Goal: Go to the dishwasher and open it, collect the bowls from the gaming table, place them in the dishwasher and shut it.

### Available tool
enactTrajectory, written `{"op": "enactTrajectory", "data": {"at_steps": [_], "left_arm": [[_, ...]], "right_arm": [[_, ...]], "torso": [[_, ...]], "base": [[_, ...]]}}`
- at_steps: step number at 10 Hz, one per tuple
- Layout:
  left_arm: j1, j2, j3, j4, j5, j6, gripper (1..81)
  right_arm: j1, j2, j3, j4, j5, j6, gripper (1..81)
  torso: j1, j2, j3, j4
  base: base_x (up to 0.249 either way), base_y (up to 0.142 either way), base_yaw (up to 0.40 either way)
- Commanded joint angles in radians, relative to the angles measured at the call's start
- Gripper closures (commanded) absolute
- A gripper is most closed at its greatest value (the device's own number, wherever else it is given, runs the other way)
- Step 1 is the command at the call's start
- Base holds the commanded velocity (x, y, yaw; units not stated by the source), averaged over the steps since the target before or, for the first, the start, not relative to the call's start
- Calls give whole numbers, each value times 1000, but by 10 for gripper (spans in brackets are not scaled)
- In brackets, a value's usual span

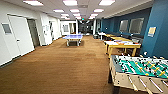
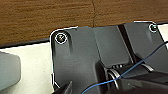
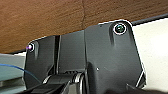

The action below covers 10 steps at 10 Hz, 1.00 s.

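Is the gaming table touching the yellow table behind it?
Apart. In the head view, brown carpet shows between the gaming table and the yellow table.

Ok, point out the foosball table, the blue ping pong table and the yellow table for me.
gaming table (image 1: 140,67), head view, on the green pitch.
blue ping pong table (image 1: 73,36), head view, on its blue top.
yellow table (image 1: 122,45), head view, on the front edge of its top.

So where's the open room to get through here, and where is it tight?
The widest free stretch is the brown carpet, bordered by the white wall with doors on the left and the green-pitched table-football table on the right. It runs on to the blue table-tennis table. The right side is crowded: yellow-framed tables line the dark blue wall.
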Motion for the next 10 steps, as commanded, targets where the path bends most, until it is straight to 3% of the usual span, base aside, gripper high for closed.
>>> {"op": "enactTrajectory", "data": {"at_steps": [1,10], "left_arm": [[-57,-4,-4,-2,45,2,10],[-55,-4,-4,-4,46,2,10]], "right_arm": [[53,0,0,-7,-40,-3,10],[51,1,-3,-7,-40,-5,10]], "torso": [[0,0,0,0],[-1,0,0,0]], "base": [[167,0,0],[157,0,0]]}}
